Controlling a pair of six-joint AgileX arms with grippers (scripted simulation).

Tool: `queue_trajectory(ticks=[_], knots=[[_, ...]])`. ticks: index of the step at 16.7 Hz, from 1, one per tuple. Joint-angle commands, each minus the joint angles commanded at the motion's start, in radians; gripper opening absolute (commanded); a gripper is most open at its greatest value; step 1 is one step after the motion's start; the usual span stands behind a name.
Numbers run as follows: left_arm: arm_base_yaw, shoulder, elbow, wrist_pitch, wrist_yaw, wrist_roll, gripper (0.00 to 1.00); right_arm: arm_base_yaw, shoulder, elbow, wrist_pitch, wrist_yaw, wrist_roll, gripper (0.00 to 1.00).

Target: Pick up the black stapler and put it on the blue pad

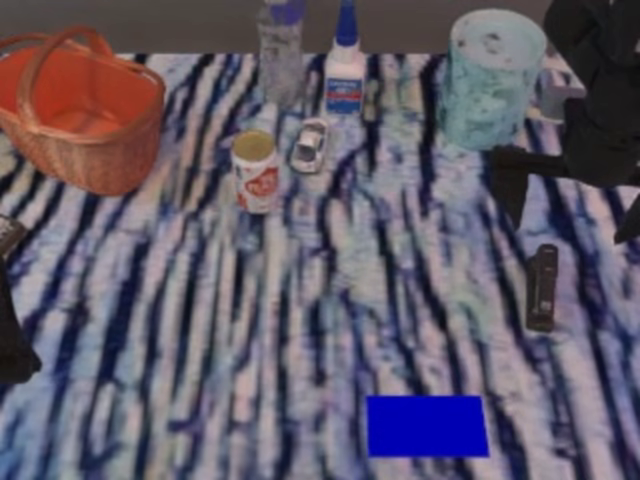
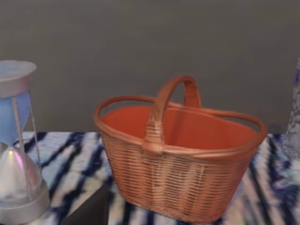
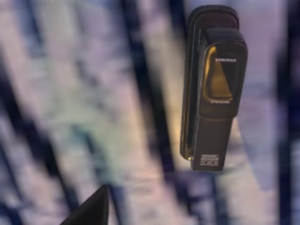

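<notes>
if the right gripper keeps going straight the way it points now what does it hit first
Probably the blue-striped white cloth beside the narrow black stapler, not the stapler itself; depth is unclear. The right gripper hangs beyond it.

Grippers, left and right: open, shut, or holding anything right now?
Left gripper: parked at the table's left edge, holds nothing visible; fingers cannot be told.
Right gripper: open, empty, above the stapler, which lies on the cloth.
</notes>
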Motion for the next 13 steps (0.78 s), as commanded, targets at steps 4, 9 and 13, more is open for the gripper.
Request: queue_trajectory(ticks=[4, 9, 13], knots=[[0.0, 0.0, 0.0, 0.0, 0.0, 0.0, 1.0, -0.003, 0.014, -0.031, 0.041, 0.0, -0.002, 1.0], [0.0, 0.0, 0.0, 0.0, 0.0, 0.0, 1.0, 0.0, 0.098, -0.155, 0.263, 0.001, 0.002, 1.0], [0.0, 0.0, 0.0, 0.0, 0.0, 0.0, 1.0, 0.003, 0.137, -0.21, 0.347, 0.001, 0.004, 1.0]])
